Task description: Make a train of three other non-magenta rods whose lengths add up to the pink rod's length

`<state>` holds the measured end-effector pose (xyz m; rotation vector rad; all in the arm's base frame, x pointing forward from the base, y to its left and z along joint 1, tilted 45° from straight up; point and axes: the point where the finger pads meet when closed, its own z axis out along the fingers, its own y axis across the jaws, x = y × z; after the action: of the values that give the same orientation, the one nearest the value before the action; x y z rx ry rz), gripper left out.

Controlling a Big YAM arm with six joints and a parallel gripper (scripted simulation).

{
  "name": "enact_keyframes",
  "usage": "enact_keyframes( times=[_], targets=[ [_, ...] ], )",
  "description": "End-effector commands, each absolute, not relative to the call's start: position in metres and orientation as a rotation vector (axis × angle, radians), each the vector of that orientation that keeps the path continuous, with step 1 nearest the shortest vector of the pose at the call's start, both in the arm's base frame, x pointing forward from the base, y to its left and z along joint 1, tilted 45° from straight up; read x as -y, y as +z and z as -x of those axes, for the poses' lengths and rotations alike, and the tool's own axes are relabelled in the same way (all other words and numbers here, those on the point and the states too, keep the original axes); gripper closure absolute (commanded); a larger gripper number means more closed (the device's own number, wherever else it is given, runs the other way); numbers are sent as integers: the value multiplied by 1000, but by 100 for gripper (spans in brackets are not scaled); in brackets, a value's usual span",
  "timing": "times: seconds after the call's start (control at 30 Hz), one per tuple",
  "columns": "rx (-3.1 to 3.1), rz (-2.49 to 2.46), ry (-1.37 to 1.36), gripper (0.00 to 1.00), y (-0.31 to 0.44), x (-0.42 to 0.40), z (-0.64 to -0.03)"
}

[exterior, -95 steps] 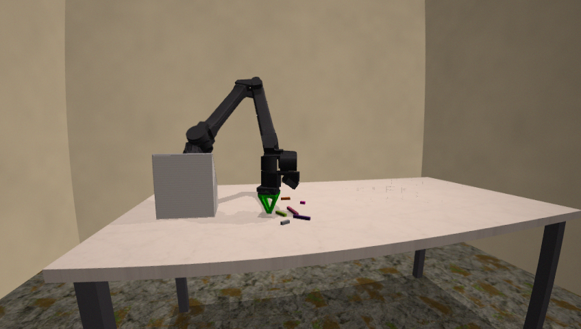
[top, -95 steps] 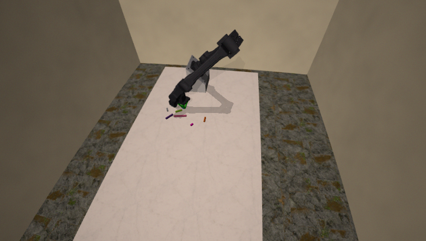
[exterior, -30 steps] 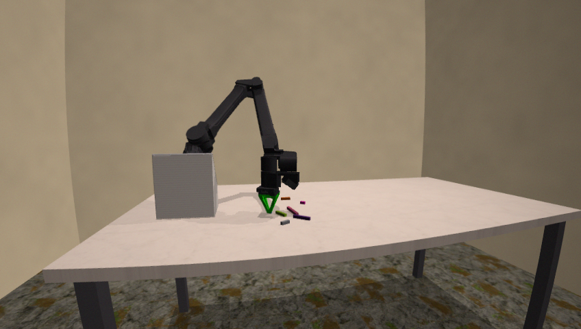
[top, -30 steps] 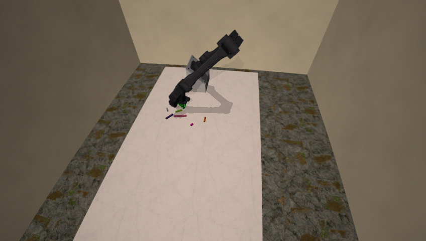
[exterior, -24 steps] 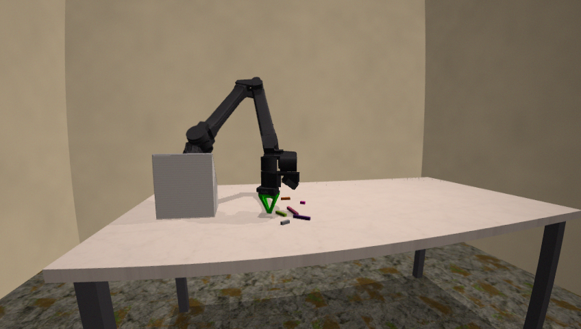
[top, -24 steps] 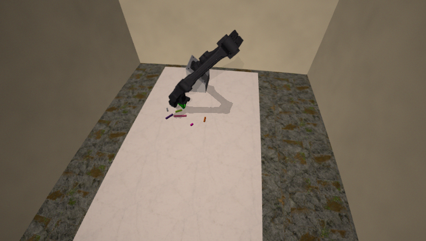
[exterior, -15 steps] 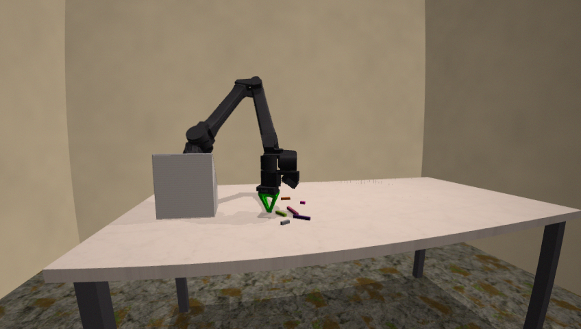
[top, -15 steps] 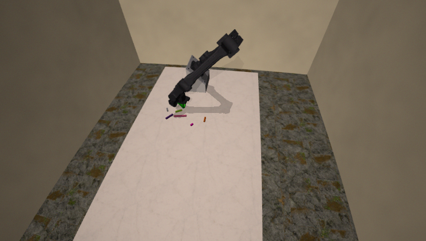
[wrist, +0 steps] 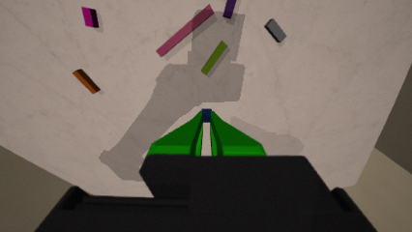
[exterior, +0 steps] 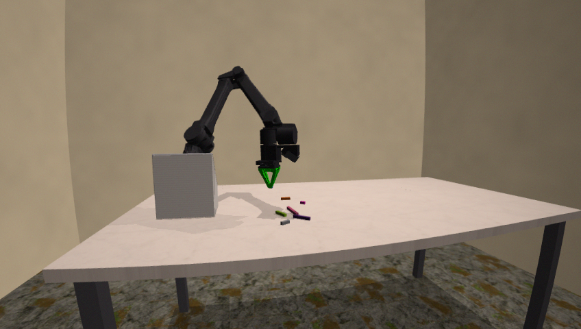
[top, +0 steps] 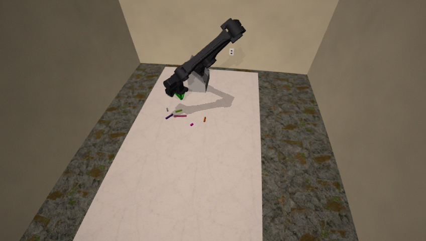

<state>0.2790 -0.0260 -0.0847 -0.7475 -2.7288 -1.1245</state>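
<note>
We have the gripper [top: 181,98] [exterior: 269,187] [wrist: 206,115] above the table [top: 191,178] [exterior: 366,220] [wrist: 329,97], its fingers narrowed on the blue rod [wrist: 207,115]; beyond its tips in the wrist view we see the lime rod [top: 178,110] [exterior: 281,213] [wrist: 214,58], then the pink rod [top: 180,115] [exterior: 292,210] [wrist: 185,31]

plain room, table [top: 185,178] [exterior: 366,212] [wrist: 329,121], wall outlet [top: 231,51] (unidentifiable place)

The pale tabletop [top: 191,178] [exterior: 346,220] [wrist: 329,106] looks like smooth, faintly veined stone.
</note>
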Motion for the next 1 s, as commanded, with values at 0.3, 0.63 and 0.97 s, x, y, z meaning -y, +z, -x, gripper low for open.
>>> enact_keyframes(
  times=[0.3,0.63,0.97],
  targets=[
    [2770,657,-1136,96,-75,39,-288],
    [2781,563,-1153,96,-18,-25,-299],
    [2780,585,-1160,96,-12,-30,-300]
  ],
)
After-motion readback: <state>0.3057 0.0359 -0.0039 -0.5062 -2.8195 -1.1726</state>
